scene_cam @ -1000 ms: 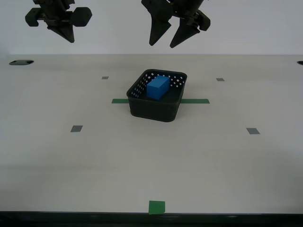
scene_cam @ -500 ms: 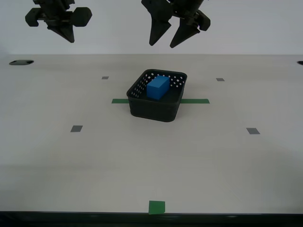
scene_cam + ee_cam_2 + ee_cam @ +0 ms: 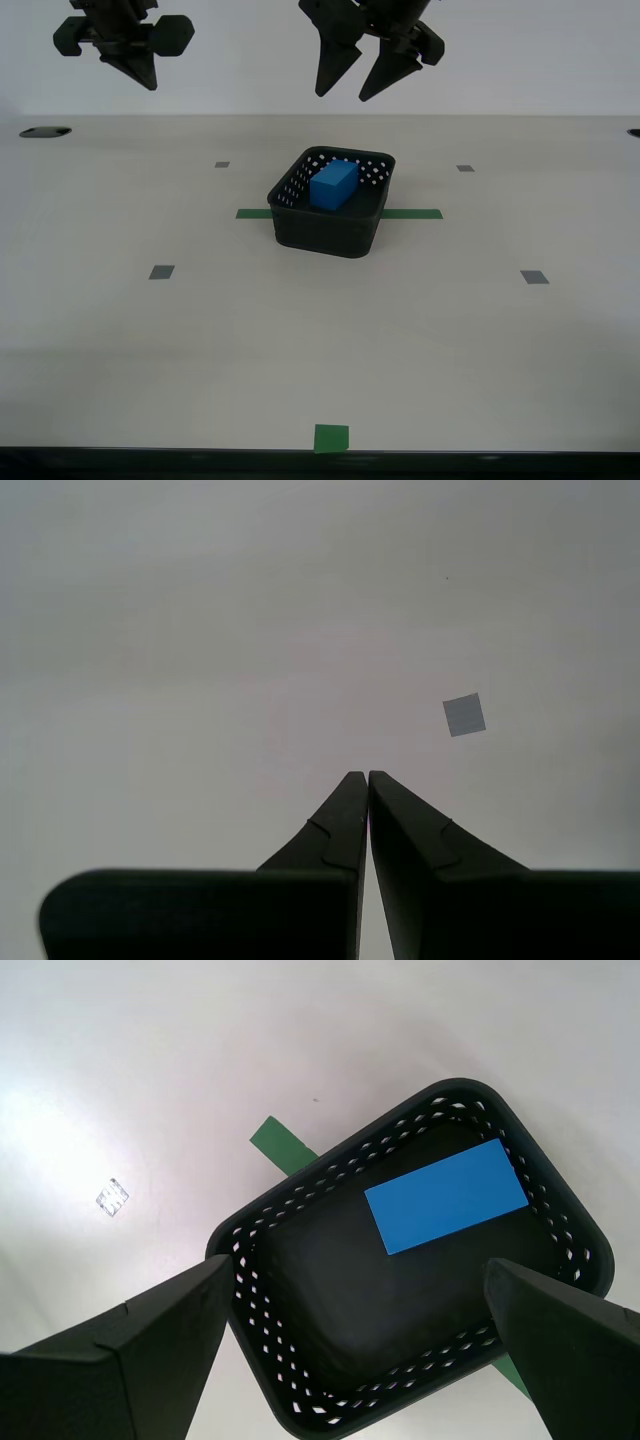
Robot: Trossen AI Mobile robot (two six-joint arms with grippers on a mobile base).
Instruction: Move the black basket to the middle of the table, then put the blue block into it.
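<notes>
Blue block [image 3: 334,186] lies inside black basket [image 3: 330,228], leaning toward far wall. Basket sits mid-desk astride green tape strip [image 3: 408,213]. Off-white desk [image 3: 300,340] bare around basket apart from small grey squares [image 3: 161,272], green square [image 3: 331,438] at near edge. My first claw [image 3: 356,78] raised above basket, jaws spread, empty. My second claw [image 3: 367,776] raised toward exterior view's left, clenched, empty.
</notes>
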